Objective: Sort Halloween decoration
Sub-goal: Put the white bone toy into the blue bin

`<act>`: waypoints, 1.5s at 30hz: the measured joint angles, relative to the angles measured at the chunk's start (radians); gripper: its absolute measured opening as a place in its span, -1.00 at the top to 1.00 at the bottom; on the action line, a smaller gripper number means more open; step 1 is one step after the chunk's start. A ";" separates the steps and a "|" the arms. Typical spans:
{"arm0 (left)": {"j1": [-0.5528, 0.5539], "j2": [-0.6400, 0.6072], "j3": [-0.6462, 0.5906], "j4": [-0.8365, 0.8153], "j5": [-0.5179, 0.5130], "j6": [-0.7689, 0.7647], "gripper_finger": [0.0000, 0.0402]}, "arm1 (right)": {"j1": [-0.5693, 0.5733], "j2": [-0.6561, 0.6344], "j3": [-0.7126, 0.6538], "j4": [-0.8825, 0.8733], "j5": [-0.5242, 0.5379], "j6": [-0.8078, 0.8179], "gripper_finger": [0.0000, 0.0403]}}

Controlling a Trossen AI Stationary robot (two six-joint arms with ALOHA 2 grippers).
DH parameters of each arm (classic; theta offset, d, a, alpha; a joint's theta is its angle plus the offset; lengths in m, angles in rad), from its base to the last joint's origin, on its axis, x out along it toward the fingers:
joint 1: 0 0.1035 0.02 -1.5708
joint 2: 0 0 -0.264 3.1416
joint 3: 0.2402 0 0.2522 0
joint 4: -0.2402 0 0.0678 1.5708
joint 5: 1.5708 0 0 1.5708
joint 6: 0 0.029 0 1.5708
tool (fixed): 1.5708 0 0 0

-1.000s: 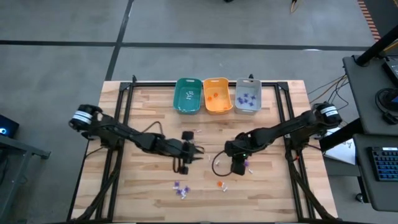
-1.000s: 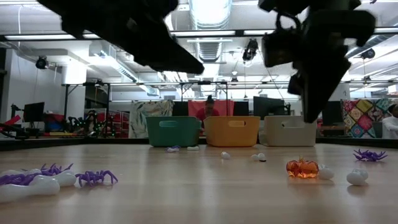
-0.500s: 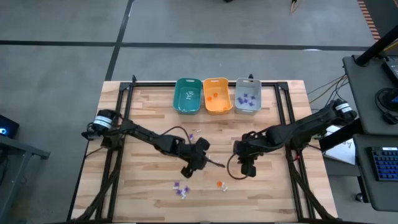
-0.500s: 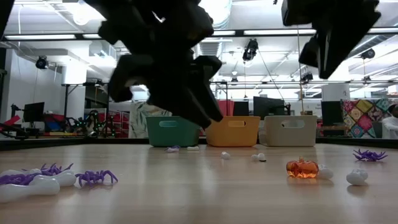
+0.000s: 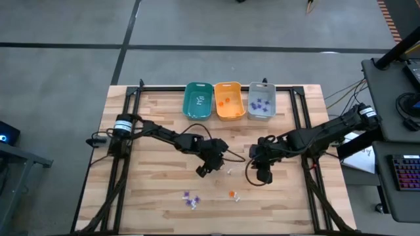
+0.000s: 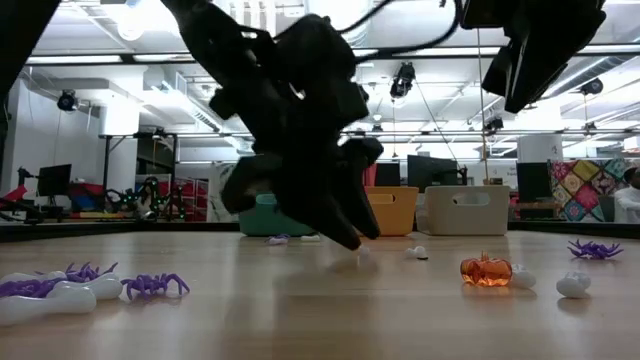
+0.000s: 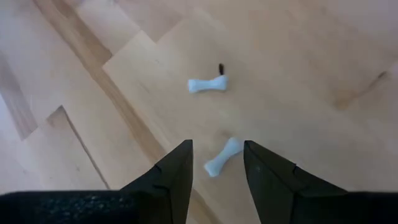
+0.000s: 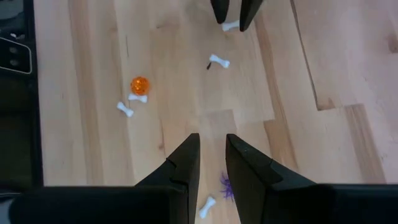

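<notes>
The Halloween decoration lies scattered on the wooden table. Two white bones sit mid-table: one between the fingers of my left gripper, the other just beyond it. My left gripper is open, slanting down close to the tabletop, with a finger on either side of the nearer bone; I see no touch. My right gripper hangs higher to the right, open by a narrow gap with nothing in it. A purple spider and a bone lie on the table beneath it.
Teal, orange and grey bins stand in a row at the far edge, each with a few trinkets inside. An orange pumpkin with white bones beside it and purple spiders lie nearer the front edge.
My left gripper has swung toward the table's right and come down while rolling, ending low over the mid-table bones. My right gripper has risen away from the tabletop, leaving the purple spider lying there.
</notes>
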 joint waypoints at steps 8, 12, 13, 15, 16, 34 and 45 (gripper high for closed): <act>0.027 0.051 0.050 -0.030 0.033 0.037 0.39 | 0.000 0.000 -0.010 0.002 0.008 0.000 0.66; 0.034 0.049 0.048 -0.039 0.035 0.045 0.48 | 0.000 0.000 -0.010 0.006 0.009 0.000 0.66; 0.035 0.049 0.048 -0.041 0.036 0.045 0.52 | 0.000 0.000 -0.010 0.006 0.009 0.000 0.66; 0.036 0.049 0.048 -0.046 0.036 0.044 0.62 | 0.000 0.000 -0.010 0.007 0.009 0.000 0.66; 0.036 0.049 0.047 -0.047 0.036 0.042 0.68 | 0.000 0.000 -0.010 0.008 0.009 0.000 0.66; 0.052 -0.119 0.067 -0.232 0.029 -0.031 1.00 | 0.000 0.000 -0.010 0.028 0.010 0.000 0.66; 0.248 -0.362 0.064 -0.425 -0.023 -0.031 1.00 | 0.000 0.000 -0.010 0.035 0.036 0.000 0.66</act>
